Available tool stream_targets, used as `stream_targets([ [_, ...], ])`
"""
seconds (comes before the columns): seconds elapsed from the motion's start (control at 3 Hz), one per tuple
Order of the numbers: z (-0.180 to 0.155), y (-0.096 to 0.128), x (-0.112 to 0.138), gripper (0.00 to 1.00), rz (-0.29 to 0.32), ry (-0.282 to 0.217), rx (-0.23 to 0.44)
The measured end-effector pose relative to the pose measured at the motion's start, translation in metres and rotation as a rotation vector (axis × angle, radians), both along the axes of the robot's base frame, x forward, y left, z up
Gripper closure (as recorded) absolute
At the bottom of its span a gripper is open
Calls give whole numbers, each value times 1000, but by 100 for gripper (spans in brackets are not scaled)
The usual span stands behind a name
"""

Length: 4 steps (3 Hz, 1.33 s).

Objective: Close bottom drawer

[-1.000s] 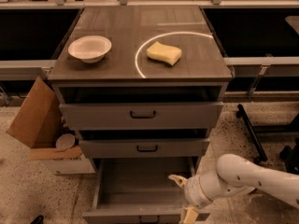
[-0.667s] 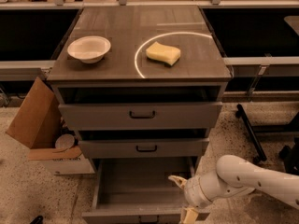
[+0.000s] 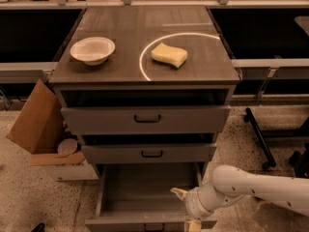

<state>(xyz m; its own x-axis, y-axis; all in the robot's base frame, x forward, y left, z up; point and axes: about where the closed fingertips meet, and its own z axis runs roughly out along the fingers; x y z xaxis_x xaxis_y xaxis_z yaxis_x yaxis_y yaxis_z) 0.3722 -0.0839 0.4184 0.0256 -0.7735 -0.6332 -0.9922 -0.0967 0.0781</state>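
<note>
Three drawers are stacked here, and the one that matters hangs wide open. Far up and left of the gripper (image 3: 185, 208), a cardboard box (image 3: 34, 122) leans beside the stack. Higher still, on the surface (image 3: 145, 18), a white bowl (image 3: 92, 50) sits up-left of the gripper and a yellow sponge (image 3: 169, 55) almost straight above it. Directly above the gripper, the top drawer (image 3: 147, 119) and the middle drawer (image 3: 150, 153) each show a dark gap, so both look slightly out. Right at the gripper is the bottom drawer (image 3: 140, 190), pulled well out, with its grey box bare. The gripper sits at its right front corner with fingers spread. One tip is inside the box, the other is down by the front panel, and they clamp nothing I can see. The white arm (image 3: 260, 190) trails off right. What's changed this past second? The gripper has dropped slightly; the drawer sits as it was. So closing isn't underway, and my read is the inward push is yet to come.
</note>
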Motion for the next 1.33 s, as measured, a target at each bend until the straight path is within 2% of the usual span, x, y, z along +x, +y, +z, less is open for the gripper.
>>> stream_targets([
  [0.67,-71,-24,-13,0,72,-25,-50],
  [1.33,-116,-50,-35,0,48,45,-84],
])
